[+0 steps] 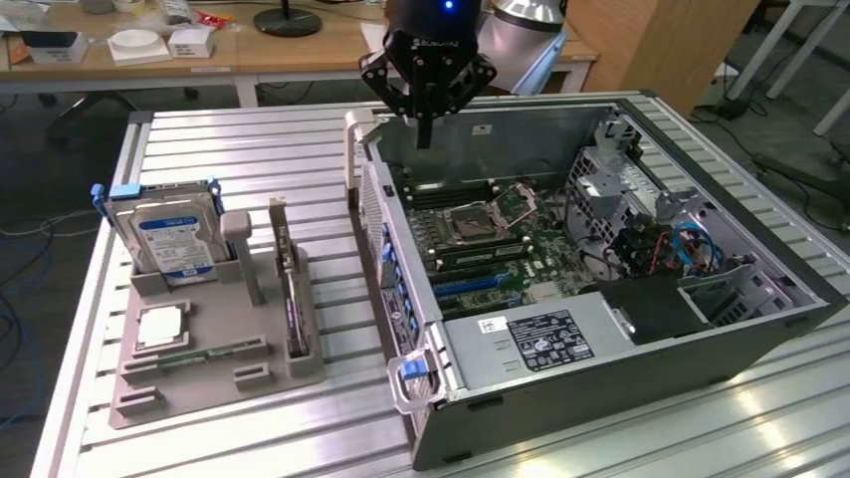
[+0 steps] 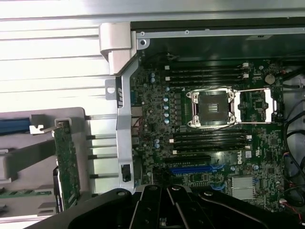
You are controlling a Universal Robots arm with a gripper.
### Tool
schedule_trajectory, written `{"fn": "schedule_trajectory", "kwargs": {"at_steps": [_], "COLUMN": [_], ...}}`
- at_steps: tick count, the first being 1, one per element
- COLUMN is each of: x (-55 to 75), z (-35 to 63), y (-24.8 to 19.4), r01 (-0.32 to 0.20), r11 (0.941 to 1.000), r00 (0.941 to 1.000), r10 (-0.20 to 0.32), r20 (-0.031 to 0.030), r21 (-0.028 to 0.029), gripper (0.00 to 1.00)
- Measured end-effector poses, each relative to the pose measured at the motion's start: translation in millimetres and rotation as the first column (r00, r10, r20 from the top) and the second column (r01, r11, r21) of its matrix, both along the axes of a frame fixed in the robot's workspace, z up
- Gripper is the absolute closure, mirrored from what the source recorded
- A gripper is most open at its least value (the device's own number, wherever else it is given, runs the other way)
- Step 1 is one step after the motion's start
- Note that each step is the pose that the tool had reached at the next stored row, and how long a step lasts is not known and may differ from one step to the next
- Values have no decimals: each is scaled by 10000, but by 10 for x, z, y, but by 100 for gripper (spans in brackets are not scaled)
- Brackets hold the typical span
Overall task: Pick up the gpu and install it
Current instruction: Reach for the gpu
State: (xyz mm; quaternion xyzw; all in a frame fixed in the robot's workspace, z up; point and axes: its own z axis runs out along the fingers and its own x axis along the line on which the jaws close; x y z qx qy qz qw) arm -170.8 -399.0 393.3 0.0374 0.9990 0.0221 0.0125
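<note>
Gpu (image 1: 290, 289) upright in grey holder (image 1: 213, 373); arm (image 1: 425, 25) pointing straight down over open case (image 1: 638, 388), fingers (image 1: 425, 124) pressed together, empty.

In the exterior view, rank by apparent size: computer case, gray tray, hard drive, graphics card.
1. computer case
2. gray tray
3. hard drive
4. graphics card, standing nearly edge-on to the camera, so this last rank is unsure

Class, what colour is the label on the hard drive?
Blue and white label, best in exterior view.
</note>
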Motion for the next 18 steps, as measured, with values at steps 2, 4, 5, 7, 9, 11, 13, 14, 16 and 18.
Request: {"fn": "schedule_trajectory", "kwargs": {"at_steps": [2,4,5,7,9,11,13,14,16,18], "x": [-23,-46,-58,-83,-104,-122,-143,-156,-181,-208], "z": [0,0,0,0,0,0,0,0,0,0], "y": [0,0,0,0,0,0,0,0,0,0], "r01": [0,1,1,1,1,1,1,1,0,1], "r11": [10000,10000,10000,10000,10000,10000,10000,10000,10000,10000], "r00": [10000,10000,10000,10000,10000,10000,10000,10000,10000,10000], "r10": [0,-1,-1,-1,-1,-1,-1,-1,0,-1], "r20": [0,0,0,0,1,1,0,0,1,0], "r21": [0,-1,0,-1,0,0,0,-1,0,-1], "gripper": [90,90,90,90,90,90,90,90,90,90]}}
